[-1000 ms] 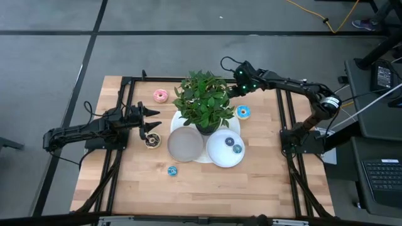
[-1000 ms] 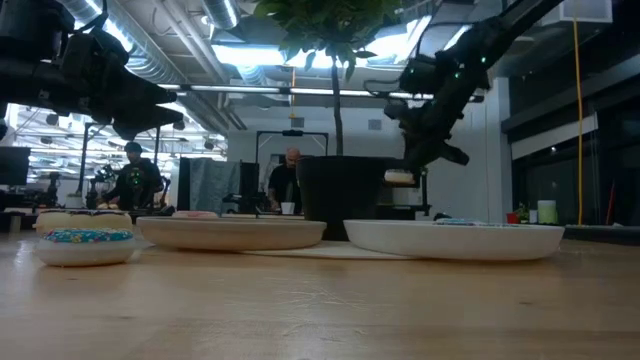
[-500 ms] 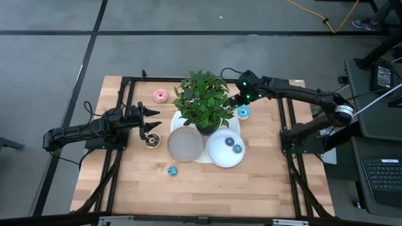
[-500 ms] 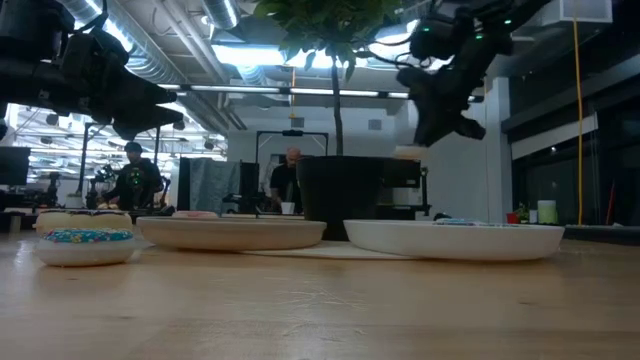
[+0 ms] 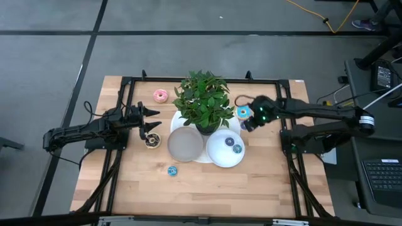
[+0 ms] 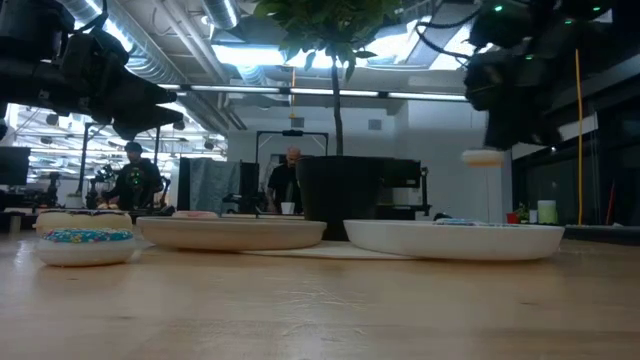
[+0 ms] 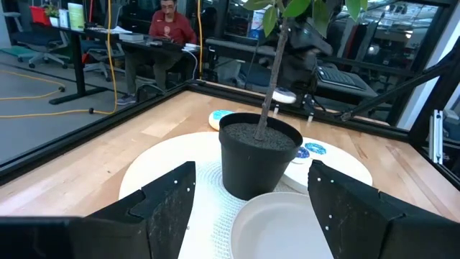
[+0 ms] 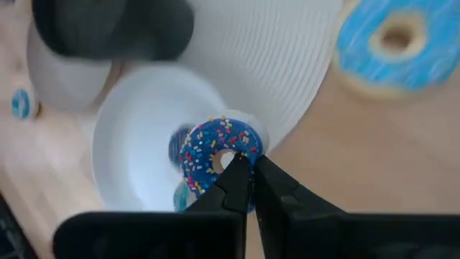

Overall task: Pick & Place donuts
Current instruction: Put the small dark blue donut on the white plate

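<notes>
Over the last second the right gripper (image 5: 246, 122) has swung from behind the potted plant (image 5: 203, 102) to the near right side, now just off the white plate (image 5: 217, 156). Its fingers pinch a dark-blue sprinkled donut (image 8: 219, 160), held in the air above that plate's rim.

Two small donuts (image 5: 237, 149) already lie on the white plate. Left loose on the table are a light-blue donut (image 5: 243, 112), a pink donut (image 5: 160, 95), a brown donut (image 5: 151, 140) and a mini blue donut (image 5: 172, 170) — so I judge the job barely begun.

The left gripper (image 5: 151, 122) waits with fingers spread beside the brown donut.

Room is tight by the plant's leaves and the grey plate (image 5: 184, 144) — the near table is open.
</notes>
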### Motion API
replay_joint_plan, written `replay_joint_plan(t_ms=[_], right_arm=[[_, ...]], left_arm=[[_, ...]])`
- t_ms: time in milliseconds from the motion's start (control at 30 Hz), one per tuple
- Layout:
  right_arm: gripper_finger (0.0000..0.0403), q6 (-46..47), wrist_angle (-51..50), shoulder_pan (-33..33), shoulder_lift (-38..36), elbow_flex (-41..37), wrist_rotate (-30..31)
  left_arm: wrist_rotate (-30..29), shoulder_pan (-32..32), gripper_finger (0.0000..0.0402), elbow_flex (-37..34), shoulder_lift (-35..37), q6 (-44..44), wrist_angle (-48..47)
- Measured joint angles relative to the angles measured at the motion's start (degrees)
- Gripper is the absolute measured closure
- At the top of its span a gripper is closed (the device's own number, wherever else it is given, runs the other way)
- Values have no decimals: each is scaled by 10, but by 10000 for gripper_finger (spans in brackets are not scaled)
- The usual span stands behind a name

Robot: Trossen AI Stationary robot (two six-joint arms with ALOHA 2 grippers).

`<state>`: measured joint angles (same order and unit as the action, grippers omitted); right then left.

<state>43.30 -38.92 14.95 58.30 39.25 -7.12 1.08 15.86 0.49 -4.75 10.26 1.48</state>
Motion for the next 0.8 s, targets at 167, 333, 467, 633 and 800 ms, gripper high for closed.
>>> replay_joint_plan(t_ms=[167,333,467,633,800], right_arm=[[386,44,-3,-71,-16,-26,10],[385,85,0,-140,-18,-37,38],[385,119,1,-190,-18,-39,61],[387,156,19,-245,-13,-39,88],[387,189,54,-297,15,-39,108]], left_arm=[[0,0,142,0,0,0,0],[0,0,142,0,0,0,0],[0,0,142,0,0,0,0],[0,0,142,0,0,0,0],[0,0,142,0,0,0,0]])
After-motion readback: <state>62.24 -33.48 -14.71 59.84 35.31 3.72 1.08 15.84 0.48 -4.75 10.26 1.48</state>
